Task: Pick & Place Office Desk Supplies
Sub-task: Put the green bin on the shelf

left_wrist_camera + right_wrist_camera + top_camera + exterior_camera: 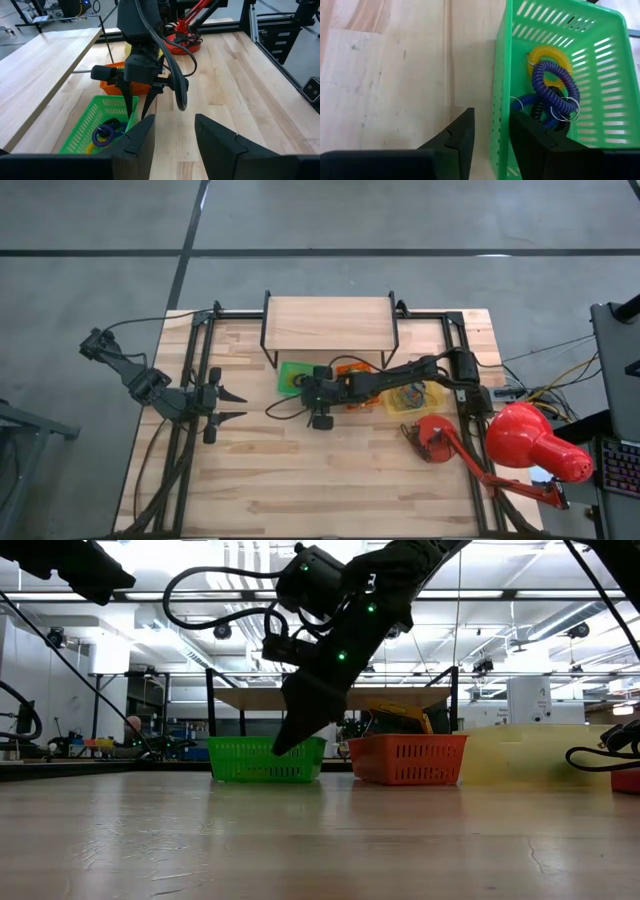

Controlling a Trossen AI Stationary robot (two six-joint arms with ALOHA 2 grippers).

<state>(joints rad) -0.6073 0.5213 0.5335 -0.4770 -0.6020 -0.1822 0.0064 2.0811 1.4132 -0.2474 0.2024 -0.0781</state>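
My right gripper (490, 137) fingers spread, straddling green slotted plastic tray (600, 65) wall. Coiled purple, yellow, black springy loops (555, 92) inside: light, floppy, tangled; pinch one coil.

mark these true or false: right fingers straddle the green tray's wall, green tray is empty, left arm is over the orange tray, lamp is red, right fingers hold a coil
1. The right gripper has its fingers either side of the green tray wall: true.
2. The green tray is empty: false, coiled loops in blue, yellow and black lie in it.
3. The left gripper is over the orange tray: false, it waits over bare table at the left side.
4. The desk lamp is red: true.
5. The right fingers hold a coil: false, nothing shows between them but the tray wall.
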